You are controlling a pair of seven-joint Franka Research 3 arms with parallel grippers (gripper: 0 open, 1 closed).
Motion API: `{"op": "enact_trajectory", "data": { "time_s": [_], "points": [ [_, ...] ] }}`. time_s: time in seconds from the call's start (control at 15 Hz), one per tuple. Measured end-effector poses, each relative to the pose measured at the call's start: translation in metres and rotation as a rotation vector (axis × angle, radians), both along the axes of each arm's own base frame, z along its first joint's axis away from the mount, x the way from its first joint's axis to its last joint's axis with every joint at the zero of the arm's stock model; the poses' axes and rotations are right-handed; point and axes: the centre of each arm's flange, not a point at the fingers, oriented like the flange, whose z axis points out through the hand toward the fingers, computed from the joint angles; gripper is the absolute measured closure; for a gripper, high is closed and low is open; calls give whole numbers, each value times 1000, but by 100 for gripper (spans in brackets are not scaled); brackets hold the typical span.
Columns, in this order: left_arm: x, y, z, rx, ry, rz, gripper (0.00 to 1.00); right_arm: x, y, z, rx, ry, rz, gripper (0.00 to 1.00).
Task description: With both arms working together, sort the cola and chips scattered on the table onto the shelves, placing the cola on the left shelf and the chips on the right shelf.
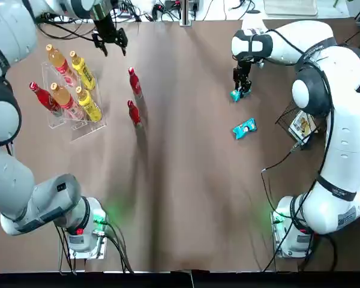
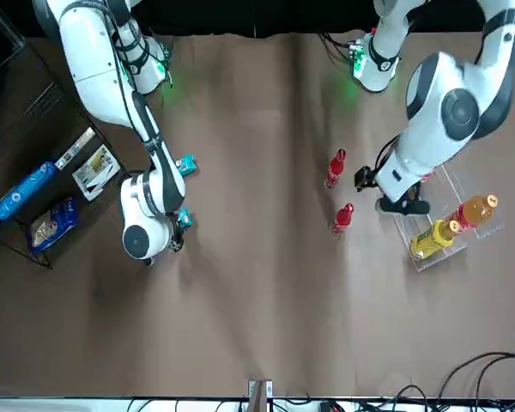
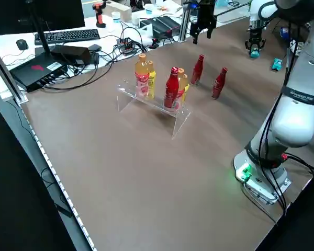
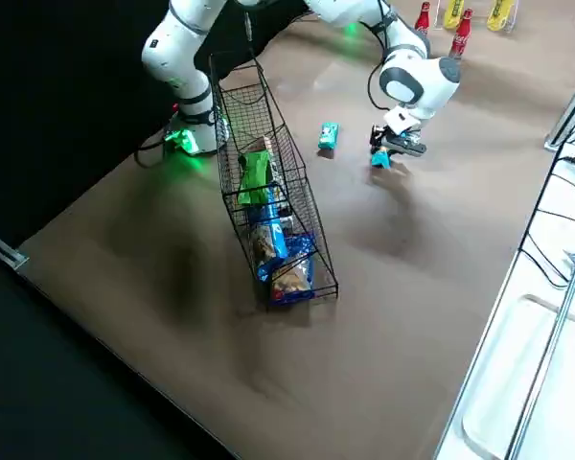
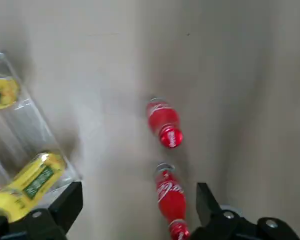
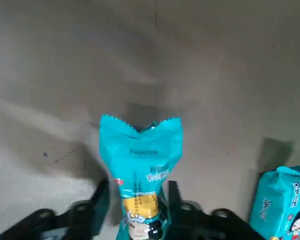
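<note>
1. Here's the right gripper, fingers closed in on a cyan-blue chips packet, one on each side!
2. Its crimped end flares wide above the pinch, yellow patch and cartoon face down the front.
3. And over there, a second cyan-blue packet, well apart, lying on the bench, shadow beside it.

From where I stand, this looks like a robotics lab. Two white robot arms with green-lit bases are mounted on a broad brown table. Beyond the table's far edge, a white desk holds a monitor, a keyboard, a black computer box, a red-and-black power drill and tangled cables. A metal post stands at the table's edge, and black curtains hang beside it.
</note>
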Motion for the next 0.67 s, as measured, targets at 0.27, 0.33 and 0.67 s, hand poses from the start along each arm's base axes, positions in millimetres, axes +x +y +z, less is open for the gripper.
{"op": "enact_trajectory", "data": {
  "time_s": [0.27, 0.33, 0.67],
  "points": [
    [5, -20, -30, -28, -11, 23, 0, 1, -6, 5, -16, 24, -5, 78],
    [4, -25, -41, -23, -27, 39, 0, 1, -10, 10, -35, 49, 5, 80],
    [-7, -47, -100, 57, -54, 93, 7, 2, -57, 113, -214, 265, 131, 81]
  ]
}}
